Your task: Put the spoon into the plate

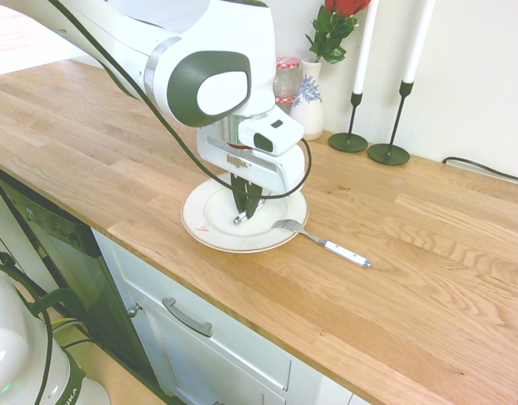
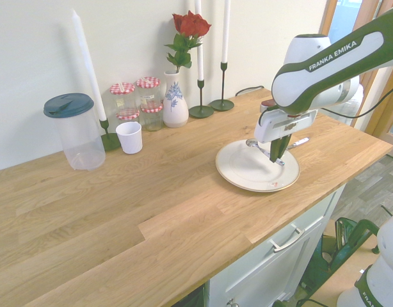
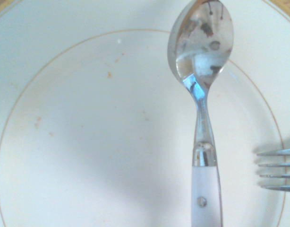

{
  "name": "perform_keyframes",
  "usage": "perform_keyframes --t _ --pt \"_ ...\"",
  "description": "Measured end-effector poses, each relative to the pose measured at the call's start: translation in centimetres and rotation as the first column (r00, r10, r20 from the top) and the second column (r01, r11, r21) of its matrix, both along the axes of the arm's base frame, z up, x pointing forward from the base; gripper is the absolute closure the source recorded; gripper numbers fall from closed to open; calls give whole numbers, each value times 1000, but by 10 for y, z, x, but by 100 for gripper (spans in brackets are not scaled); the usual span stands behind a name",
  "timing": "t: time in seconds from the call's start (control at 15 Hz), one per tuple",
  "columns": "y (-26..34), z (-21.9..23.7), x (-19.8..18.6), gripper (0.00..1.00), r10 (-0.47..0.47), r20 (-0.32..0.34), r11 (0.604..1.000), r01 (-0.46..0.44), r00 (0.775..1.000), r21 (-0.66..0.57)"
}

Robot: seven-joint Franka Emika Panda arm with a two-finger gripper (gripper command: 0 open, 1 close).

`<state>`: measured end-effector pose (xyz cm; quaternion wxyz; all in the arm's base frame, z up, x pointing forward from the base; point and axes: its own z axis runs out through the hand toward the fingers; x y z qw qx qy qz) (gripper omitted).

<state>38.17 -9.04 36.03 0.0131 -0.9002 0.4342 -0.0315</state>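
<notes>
Spoon in gripper above plate

Kitchen setting. Light oak butcher-block worktop runs along a plain cream wall. White cabinet fronts with metal bar handles sit below the front edge; a dark appliance front adjoins them. Wood-toned floor beyond the worktop's end. Bright, even daylight.

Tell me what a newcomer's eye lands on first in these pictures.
The big white arm, whose gripper hangs straight down over the white plate near the counter's front edge, shut on a spoon. A fork lies with its tines on the plate's rim. At the wall, a red rose stands between tall white candles.
</notes>
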Motion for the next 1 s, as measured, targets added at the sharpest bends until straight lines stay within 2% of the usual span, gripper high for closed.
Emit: perform_keyframes --t 0.07,0.13,1.0 --pt "0 -2 0 100 0 -3 1000 0 1000 1" --pt "0 -4 0 0 0 -4 1000 0 1000 1" --pt "8 -1 2 0 11 2 1000 -11 1000 -5"
